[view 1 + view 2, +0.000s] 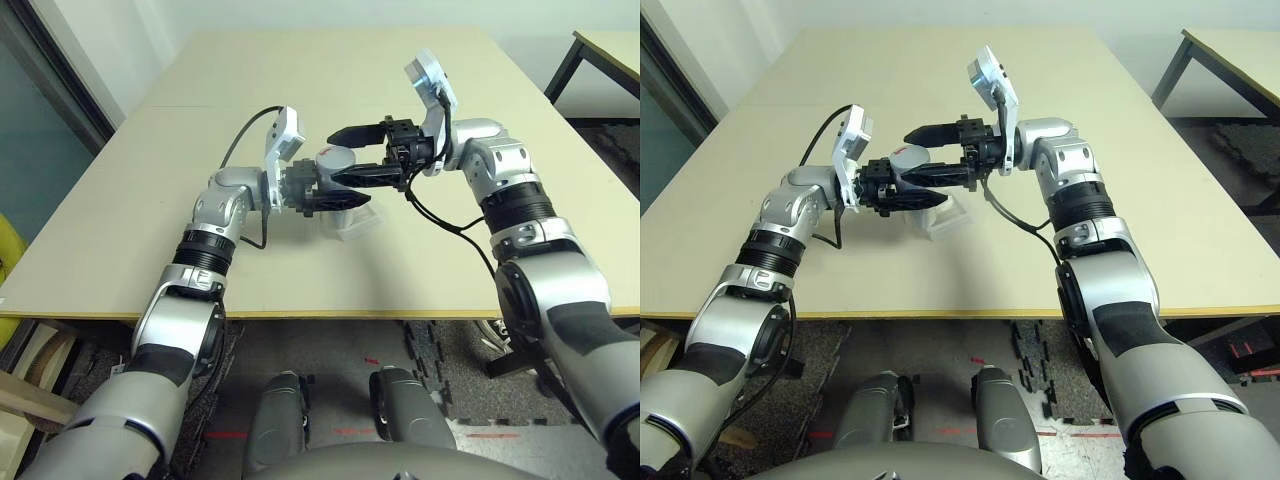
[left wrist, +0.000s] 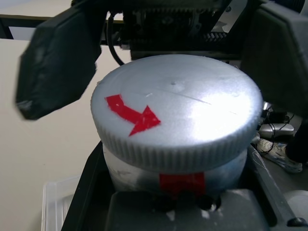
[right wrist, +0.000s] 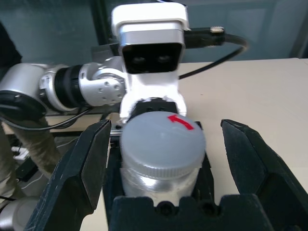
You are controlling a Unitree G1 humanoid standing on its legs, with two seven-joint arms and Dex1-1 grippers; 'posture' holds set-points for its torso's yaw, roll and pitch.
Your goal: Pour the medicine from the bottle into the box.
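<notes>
Table [image 1: 420,120]: pale tan top; both arms reach in over its near half.
Box [image 1: 352,221]: clear plastic, lying on the table just below the two grippers, partly hidden by them.
Left gripper [image 1: 318,190]: level, pointing toward the right arm, fingers clamped on the bottle's body.
Bottle [image 3: 161,149]: silvery, held upright above the box, its cap facing up.
Cap [image 2: 175,108]: round, grey, on the bottle, marked with a red arrow.
Right gripper [image 1: 345,155]: level, facing the left one, fingers spread wide either side of the cap, not touching it.
</notes>
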